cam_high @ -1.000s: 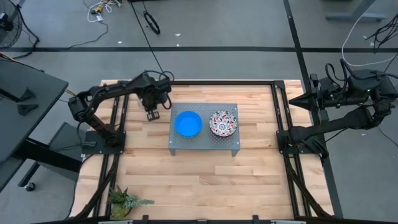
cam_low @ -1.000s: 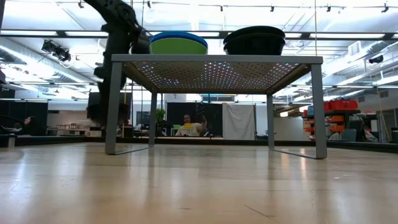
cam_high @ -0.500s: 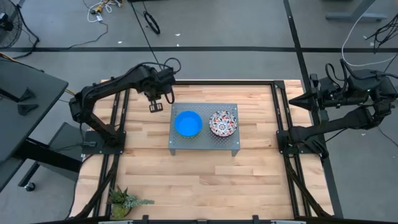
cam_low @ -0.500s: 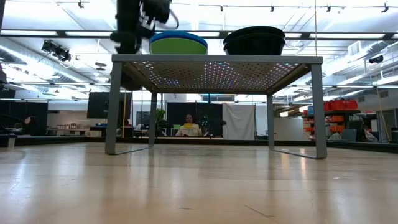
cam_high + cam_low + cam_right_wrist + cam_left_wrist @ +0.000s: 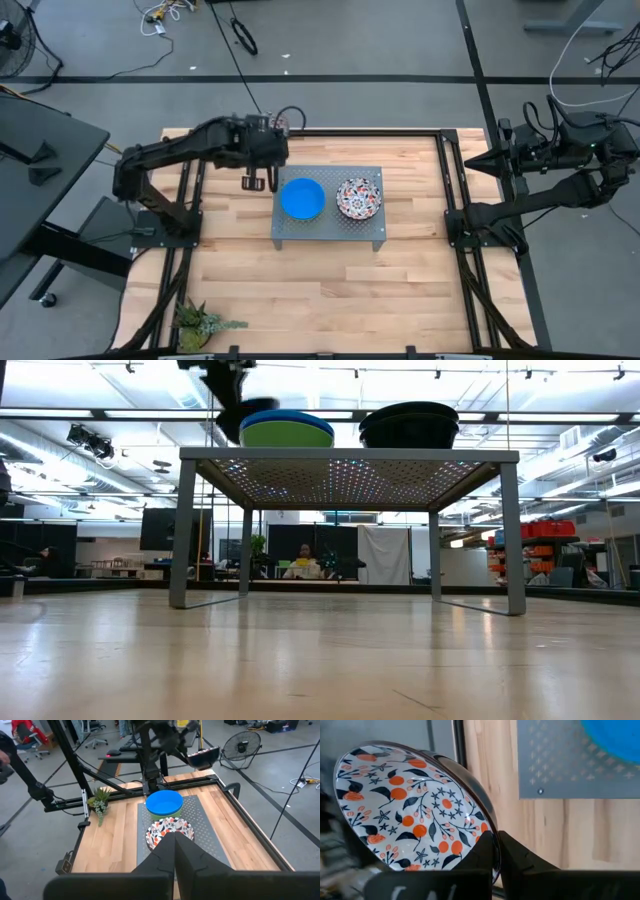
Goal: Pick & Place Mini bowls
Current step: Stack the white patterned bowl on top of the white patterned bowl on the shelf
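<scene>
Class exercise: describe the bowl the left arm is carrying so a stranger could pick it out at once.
Start at the grey perforated tray mid-table. Beside its left edge, the left pincer clamps a floral bowl by its rim, tilted on edge. Unlike the bright blue bowl and the other floral bowl, it is off the tray.

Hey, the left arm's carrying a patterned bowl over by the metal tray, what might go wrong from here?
1. The left tool pinches the patterned bowl only by its rim, and the bowl hangs tilted, so it may slip or swing when lowered.
2. The tool sits close to the grey tray edge; the bowl might clip it.
3. Both tray spots already hold stacks, the bright blue bowl and a floral bowl, so adding another could unsettle a stack.
</scene>
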